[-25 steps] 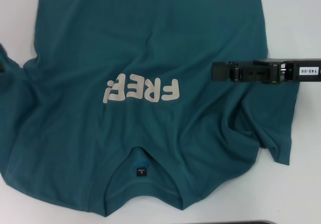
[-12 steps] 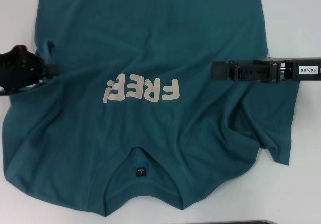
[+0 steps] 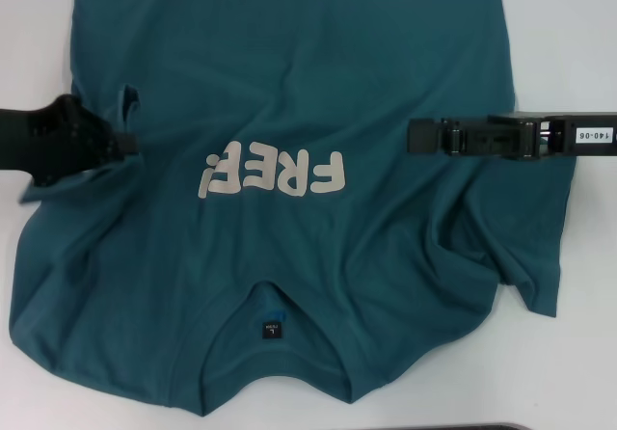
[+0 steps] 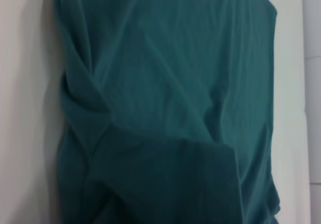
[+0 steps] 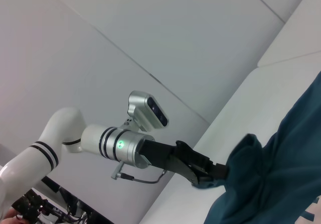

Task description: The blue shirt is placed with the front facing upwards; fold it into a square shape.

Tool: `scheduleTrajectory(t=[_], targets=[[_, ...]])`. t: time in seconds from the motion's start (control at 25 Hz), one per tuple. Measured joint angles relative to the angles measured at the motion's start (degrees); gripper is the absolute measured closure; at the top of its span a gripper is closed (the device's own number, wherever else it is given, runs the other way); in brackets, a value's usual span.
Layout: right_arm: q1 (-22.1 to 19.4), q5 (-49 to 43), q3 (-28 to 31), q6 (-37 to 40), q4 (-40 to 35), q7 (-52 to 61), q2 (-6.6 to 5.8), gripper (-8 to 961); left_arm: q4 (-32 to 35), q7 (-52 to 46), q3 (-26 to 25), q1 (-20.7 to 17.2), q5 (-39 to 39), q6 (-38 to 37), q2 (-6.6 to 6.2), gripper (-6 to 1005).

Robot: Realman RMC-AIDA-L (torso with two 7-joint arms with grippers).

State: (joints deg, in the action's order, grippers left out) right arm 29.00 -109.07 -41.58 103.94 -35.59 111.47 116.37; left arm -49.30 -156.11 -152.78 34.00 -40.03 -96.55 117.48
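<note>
Head view: the blue shirt (image 3: 289,93) lies face-up on the white bench (image 3: 569,25), collar (image 3: 275,305) nearest the robot, hem farthest, so its long axis runs straight away from the camera. The left hand (image 3: 120,146) is pinched on the bunched left sleeve, carrying it inward toward the "FREE" lettering (image 3: 272,173). The right hand (image 3: 416,136) hovers over the opposite flank; whether it is spread cannot be told.

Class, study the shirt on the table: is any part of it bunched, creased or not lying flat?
Yes. The shirt is bunched at its left sleeve, gripped by the left tool, and deep creases run under the right tool toward the right sleeve.
</note>
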Motion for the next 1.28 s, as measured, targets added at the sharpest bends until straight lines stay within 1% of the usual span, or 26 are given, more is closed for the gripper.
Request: scheduleTrajectory(t=[0.16, 0.36, 0.6, 0.64, 0.68, 0.72, 0.76, 0.8, 0.84, 0.92, 0.96, 1.04, 1.12, 1.28], targets=[[0.13, -0.07, 0.05, 0.01, 0.0, 0.24, -0.13, 133, 0.36, 1.05, 1.42, -0.12, -0.12, -0.2, 0.15, 1000], [0.23, -0.08, 0.09, -0.1, 0.0, 0.24, -0.3, 133, 1.98, 3.51, 2.09, 0.36, -0.41, -1.47, -0.47, 1000], [0.21, -0.08, 0.09, -0.24, 0.0, 0.24, -0.4, 133, 2.03, 4.17, 1.95, 0.61, -1.64, -2.17, -1.0, 804], [0.16, -0.07, 0.09, -0.27, 0.0, 0.24, -0.43, 133, 2.05, 4.39, 1.93, 0.63, -2.44, -2.73, -1.31, 772], [0.13, -0.05, 0.09, -0.3, 0.0, 0.24, -0.43, 133, 2.09, 4.64, 1.72, 0.31, -3.06, -3.09, -2.47, 740], [0.09, -0.04, 0.1, -0.34, 0.0, 0.24, -0.45, 133, 2.09, 4.67, 1.65, 0.14, -3.06, -2.96, -2.78, 707], [0.08, -0.01, 0.1, -0.35, 0.0, 0.24, -0.46, 133, 2.1, 4.74, 1.6, -0.42, -3.07, -2.51, -3.51, 675], [0.07, -0.01, 0.1, -0.37, 0.0, 0.24, -0.5, 133, 2.12, 4.88, 1.55, -1.78, -3.08, -1.65, -4.96, 643], [0.07, -0.01, 0.09, -0.38, 0.0, 0.24, -0.53, 133, 2.12, 4.88, 1.55, -1.78, -3.08, -1.65, -4.96, 613], [0.08, 0.0, 0.09, -0.39, 0.0, 0.25, -0.54, 133, 2.21, 5.12, 1.72, -3.41, -3.07, -1.56, -6.33, 555], [0.08, 0.0, 0.09, -0.4, 0.0, 0.27, -0.54, 133, 2.25, 5.2, 1.85, -3.99, -3.01, -1.86, -6.78, 525], [0.11, -0.01, 0.09, -0.41, 0.0, 0.32, -0.55, 133, 2.35, 5.27, 1.91, -5.18, -2.83, -2.99, -7.6, 466], [0.21, -0.04, 0.09, -0.41, 0.0, 0.44, -0.62, 133, 2.39, 5.27, 1.87, -6.18, -2.81, -4.72, -8.07, 407], [0.35, -0.07, 0.09, -0.41, 0.0, 1.11, -0.74, 133, 2.38, 5.38, 2.01, -6.91, -2.78, -6.56, -8.06, 306]])
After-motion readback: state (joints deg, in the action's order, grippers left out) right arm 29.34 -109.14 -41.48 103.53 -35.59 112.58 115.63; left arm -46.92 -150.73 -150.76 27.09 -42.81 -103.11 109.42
